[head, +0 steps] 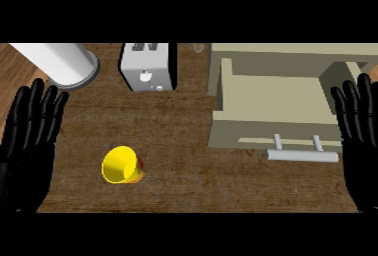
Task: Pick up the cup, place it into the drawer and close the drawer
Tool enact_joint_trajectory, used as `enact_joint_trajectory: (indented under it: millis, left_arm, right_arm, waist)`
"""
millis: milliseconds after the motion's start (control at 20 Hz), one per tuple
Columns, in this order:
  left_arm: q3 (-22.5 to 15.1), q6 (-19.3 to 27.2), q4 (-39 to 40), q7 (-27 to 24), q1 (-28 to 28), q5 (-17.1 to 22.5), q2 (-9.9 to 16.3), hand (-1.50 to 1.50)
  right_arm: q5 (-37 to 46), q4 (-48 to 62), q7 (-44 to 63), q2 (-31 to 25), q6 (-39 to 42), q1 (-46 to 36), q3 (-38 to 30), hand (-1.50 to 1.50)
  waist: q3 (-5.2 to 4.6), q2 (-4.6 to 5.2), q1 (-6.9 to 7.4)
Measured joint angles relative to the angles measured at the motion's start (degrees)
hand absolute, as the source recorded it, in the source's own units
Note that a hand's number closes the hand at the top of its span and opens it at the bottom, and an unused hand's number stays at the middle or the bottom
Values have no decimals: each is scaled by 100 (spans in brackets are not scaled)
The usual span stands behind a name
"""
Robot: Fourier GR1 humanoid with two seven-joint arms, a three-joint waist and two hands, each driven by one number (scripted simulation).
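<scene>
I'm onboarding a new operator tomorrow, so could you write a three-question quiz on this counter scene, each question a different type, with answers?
1. True or false: the yellow cup already sits inside the drawer.
2. Multiple choice: what stands at the back of the counter, just left of the drawer? A) a toaster B) a kettle C) a plate
3. Fill in: both the left hand and the right hand have straight fingers and hold ____.

Key
1. False: it lies tipped on the counter, left of the open drawer.
2. A, the toaster.
3. Nothing.
</scene>
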Motion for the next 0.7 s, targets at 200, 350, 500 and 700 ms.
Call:
enact_joint_trajectory:
  millis: [200, 350, 500, 700]
  left_arm:
    - [-293, 440, -221, -7, 261, -613, -247, -150]
    - [-684, 1066, -343, 31, 461, -986, -389, -150]
    - [-1147, 1711, -345, 102, 631, -932, -458, -150]
    - [-1664, 2383, -160, 67, 592, -1023, -499, -150]
  right_arm:
    - [-45, 106, -1, -5, 110, -57, 10, -150]
    - [-209, 20, 171, -56, 250, 6, 29, -150]
    - [-345, 14, 295, 13, 355, 161, 187, -150]
    - [-522, 107, 516, -12, 421, -57, 67, -150]
  waist:
    - [-6, -29, -126]
    - [-6, -43, -174]
    - [-9, -47, -197]
    - [-9, -44, -210]
